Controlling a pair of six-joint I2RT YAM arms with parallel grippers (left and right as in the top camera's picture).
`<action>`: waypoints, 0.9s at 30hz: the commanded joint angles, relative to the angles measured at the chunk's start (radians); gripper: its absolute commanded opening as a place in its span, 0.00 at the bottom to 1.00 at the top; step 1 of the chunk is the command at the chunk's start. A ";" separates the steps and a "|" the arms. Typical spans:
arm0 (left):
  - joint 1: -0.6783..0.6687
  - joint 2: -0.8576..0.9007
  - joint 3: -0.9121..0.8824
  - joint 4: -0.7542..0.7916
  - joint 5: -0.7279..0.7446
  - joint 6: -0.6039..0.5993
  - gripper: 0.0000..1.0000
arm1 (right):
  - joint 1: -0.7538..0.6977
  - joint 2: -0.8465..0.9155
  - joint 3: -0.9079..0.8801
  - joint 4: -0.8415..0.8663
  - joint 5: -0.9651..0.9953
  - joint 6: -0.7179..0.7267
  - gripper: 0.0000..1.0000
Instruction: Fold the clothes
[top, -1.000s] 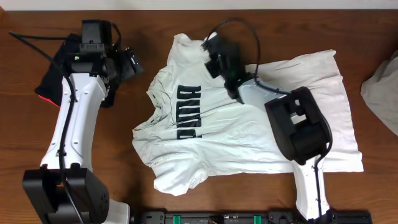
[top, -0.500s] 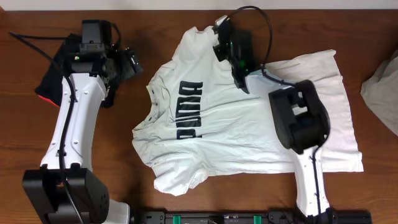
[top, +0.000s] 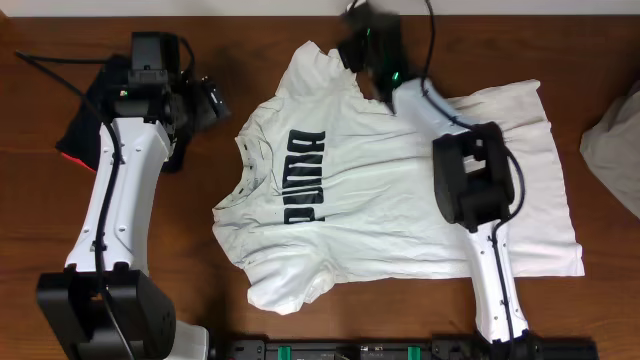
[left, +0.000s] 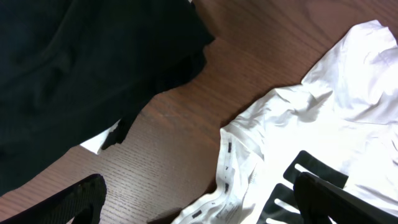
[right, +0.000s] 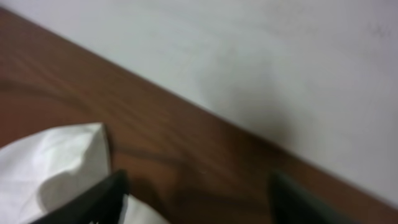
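At the middle of the brown wooden table (top: 30, 220) we see the large white cotton T-shirt (top: 390, 210) lying PUMA-side up; left gripper (left: 199, 202) and right gripper (right: 196, 202) both spread, the right beside its far sleeve.

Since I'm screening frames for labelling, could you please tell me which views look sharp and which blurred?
Overhead: evenly lit and sharp, the lettering on the T-shirt legible. Left wrist: T-shirt and black garment crisp, the near left fingers soft dark shapes. Right wrist: blurred throughout, the right fingers mere smudges.
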 joint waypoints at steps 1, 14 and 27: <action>0.003 0.006 0.002 -0.003 -0.012 0.005 0.98 | -0.037 -0.064 0.141 -0.209 -0.001 0.037 0.90; 0.003 0.006 0.002 -0.003 -0.012 0.005 0.98 | -0.053 -0.140 0.314 -1.106 -0.189 0.110 0.02; 0.003 0.006 0.002 -0.003 -0.012 0.005 0.98 | -0.010 -0.139 0.052 -1.062 -0.211 0.196 0.01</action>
